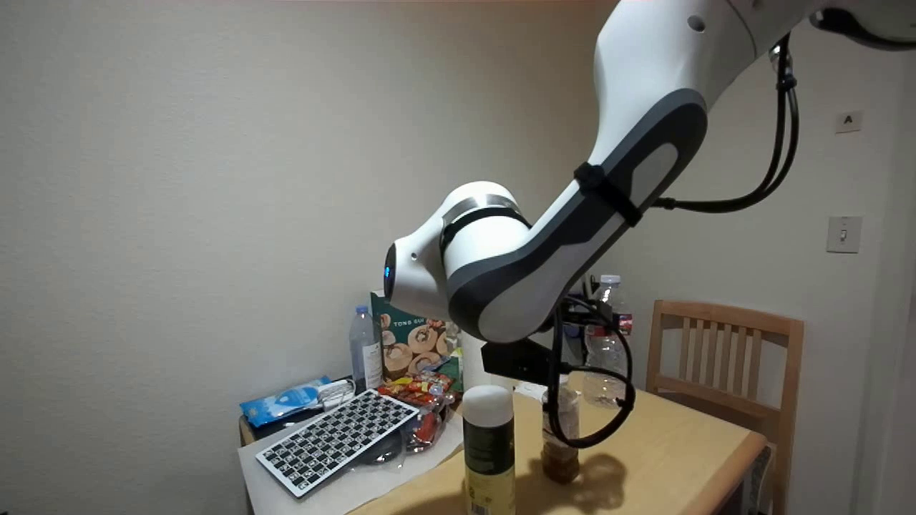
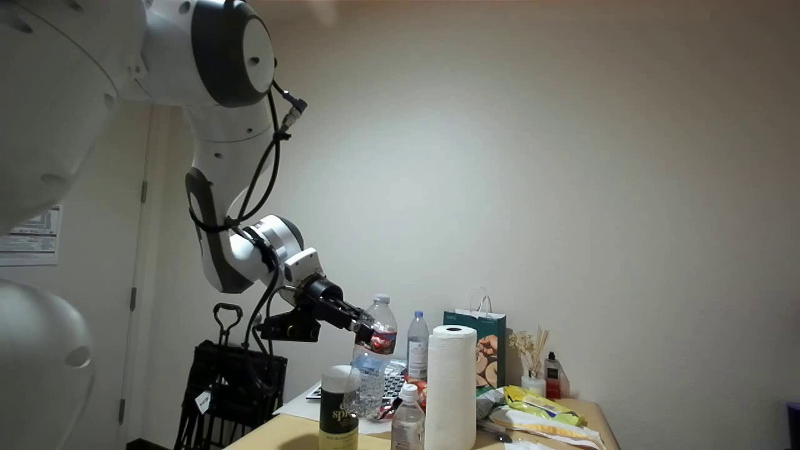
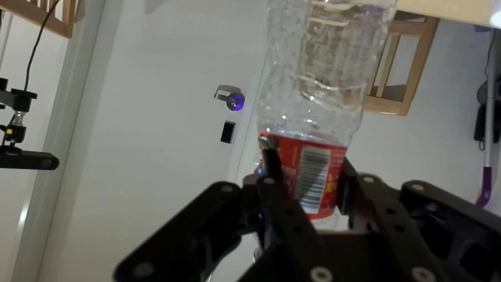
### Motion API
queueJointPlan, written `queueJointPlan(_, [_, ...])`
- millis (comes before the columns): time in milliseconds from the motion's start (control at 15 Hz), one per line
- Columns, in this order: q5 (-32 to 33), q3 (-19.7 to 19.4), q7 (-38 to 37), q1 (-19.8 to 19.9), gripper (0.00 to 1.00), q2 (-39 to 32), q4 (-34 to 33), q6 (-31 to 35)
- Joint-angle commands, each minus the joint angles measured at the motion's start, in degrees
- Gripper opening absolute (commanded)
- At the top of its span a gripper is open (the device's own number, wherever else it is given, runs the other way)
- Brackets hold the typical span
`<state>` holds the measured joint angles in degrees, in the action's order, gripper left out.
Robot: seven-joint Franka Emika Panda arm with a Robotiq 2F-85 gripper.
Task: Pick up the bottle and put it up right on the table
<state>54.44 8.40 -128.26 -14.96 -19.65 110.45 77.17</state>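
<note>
1. The tan wooden table (image 1: 665, 450) is seen in both exterior views, its top crowded along the far side.
2. The white and grey robot arm (image 1: 572, 225) is stretched over the table; in an exterior view it is extended from the upper right.
3. A slat-back chair (image 1: 730, 317) is placed at the far right, just beside the table.
4. A green bag (image 2: 490, 350) with white handles is stood upright on the far side.
5. A black-and-white checkered board (image 1: 336, 440) is laid at the left in the same exterior view as the chair.
6. A paper towel roll (image 2: 451, 387) is stood on end, nearer than the green bag.
7. The large clear bottle (image 2: 374, 372) is held nearly upright, with a slight lean, left of the paper towel roll and beyond the spray can (image 2: 339, 409); whether its base is touched by the table cannot be told.
8. The black gripper (image 3: 308, 164) is closed on that bottle: the red label is pinched between its two fingers, one on either side.
9. A blue-capped bottle (image 2: 417, 347) is stood far back, left of the green bag.
10. A smaller bottle (image 2: 408, 425) is stood on the near side, right of the spray can.
11. A light switch (image 1: 844, 234) is mounted at the far right, beyond the chair.
</note>
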Motion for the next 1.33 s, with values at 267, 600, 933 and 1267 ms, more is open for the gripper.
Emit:
queueJointPlan(267, [0.93, 0.02, 2.57, 0.16, 0.09, -5.41, -3.27, 3.6])
queueJointPlan(600, [1.65, 0.15, 3.66, -0.88, 0.09, -7.88, -4.05, 3.91])
queueJointPlan(933, [2.7, 0.23, 4.41, -2.38, 0.09, -9.78, -4.83, 3.48])
queueJointPlan(1267, [4.67, 0.37, 4.41, -3.59, 0.09, -11.07, -5.41, 3.3])
